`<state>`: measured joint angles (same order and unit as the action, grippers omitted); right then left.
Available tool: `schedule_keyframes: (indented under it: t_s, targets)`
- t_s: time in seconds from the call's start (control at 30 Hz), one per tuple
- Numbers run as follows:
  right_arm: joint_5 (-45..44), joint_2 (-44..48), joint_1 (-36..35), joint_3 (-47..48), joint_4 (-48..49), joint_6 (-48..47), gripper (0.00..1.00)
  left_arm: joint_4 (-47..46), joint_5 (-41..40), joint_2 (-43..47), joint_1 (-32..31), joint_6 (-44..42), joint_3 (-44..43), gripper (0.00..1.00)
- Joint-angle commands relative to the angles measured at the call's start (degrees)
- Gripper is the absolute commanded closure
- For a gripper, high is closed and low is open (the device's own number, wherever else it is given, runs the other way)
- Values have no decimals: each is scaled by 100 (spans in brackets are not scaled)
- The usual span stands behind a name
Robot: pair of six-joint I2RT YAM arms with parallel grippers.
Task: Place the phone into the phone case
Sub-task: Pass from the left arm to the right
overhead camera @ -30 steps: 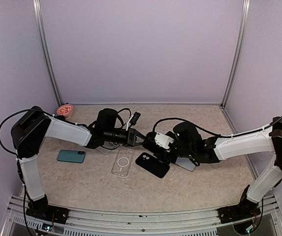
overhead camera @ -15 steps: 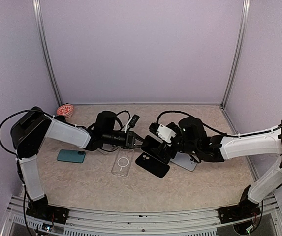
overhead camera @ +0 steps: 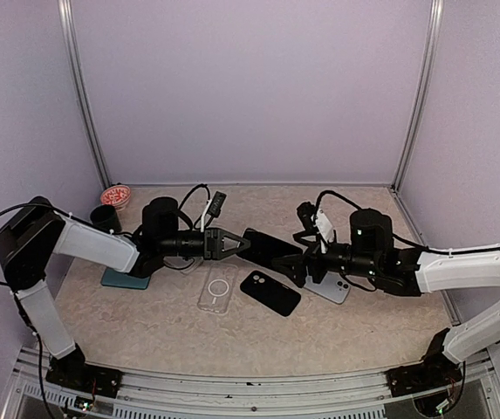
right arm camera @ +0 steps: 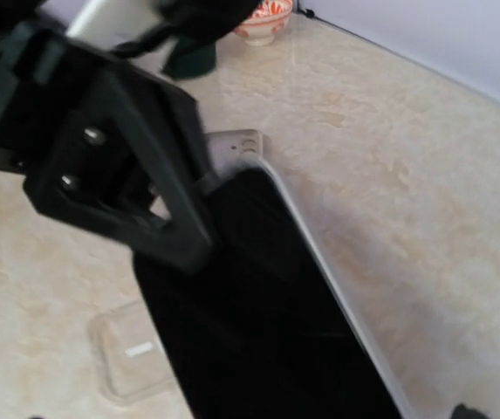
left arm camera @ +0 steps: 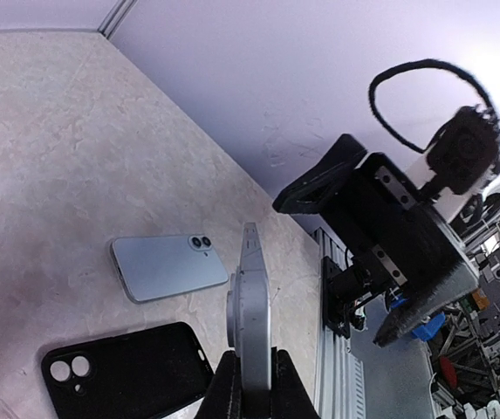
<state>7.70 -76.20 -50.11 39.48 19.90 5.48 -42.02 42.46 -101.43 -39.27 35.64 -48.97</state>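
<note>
My left gripper [overhead camera: 232,243] is shut on the phone [overhead camera: 270,245] and holds it tilted above the table, dark screen up and to the front. In the left wrist view the phone [left arm camera: 251,319] stands edge-on between the pads [left arm camera: 224,387]. My right gripper [overhead camera: 304,260] is at the phone's far end, its fingers [left arm camera: 319,179] spread wide apart and open. In the right wrist view the phone [right arm camera: 267,305] fills the foreground. A black phone case [overhead camera: 270,292] lies on the table below the phone. A clear phone case [overhead camera: 217,288] lies to its left.
A light blue phone [overhead camera: 328,289] lies face down under the right gripper. A teal phone [overhead camera: 126,278] lies partly under the left arm. A red-patterned bowl [overhead camera: 114,195] and a dark cup [overhead camera: 103,216] stand at the back left.
The right gripper opened and rose. The left arm pulled back to the left with the phone, which now sticks out tilted from its jaws.
</note>
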Motion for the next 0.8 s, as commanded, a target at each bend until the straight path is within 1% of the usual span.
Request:
schedule_keyframes:
  t_s: [0.0, 0.13, 0.2, 0.27, 0.33, 0.43, 0.6, 0.77]
  targets:
    - [678, 451, 297, -540, 881, 1217, 1, -1415, 46, 422, 120, 293, 281, 100]
    - [645, 901, 424, -887, 1369, 1510, 1, -1468, 215, 426, 121, 334, 242, 100]
    - [554, 1036, 508, -1003, 1479, 1645, 1, -1702, 273, 414, 121, 441, 298, 100]
    - [651, 1088, 665, -1118, 1638, 1863, 1, -2014, 333, 414, 121, 563, 377, 100]
    - [1045, 1048, 946, -1210, 1851, 2270, 0, -2215, 367, 415, 121, 665, 411, 100]
    - [1703, 881, 1189, -1227, 2217, 2783, 0, -2311, 377, 396, 117, 747, 389, 100]
    - [2304, 517, 1210, -964, 2403, 3194, 1, -2610, 300, 370, 112, 1015, 413, 100]
    - [2812, 113, 1201, -873, 3043, 3719, 2, -2537, 154, 237, 103, 1201, 307, 100]
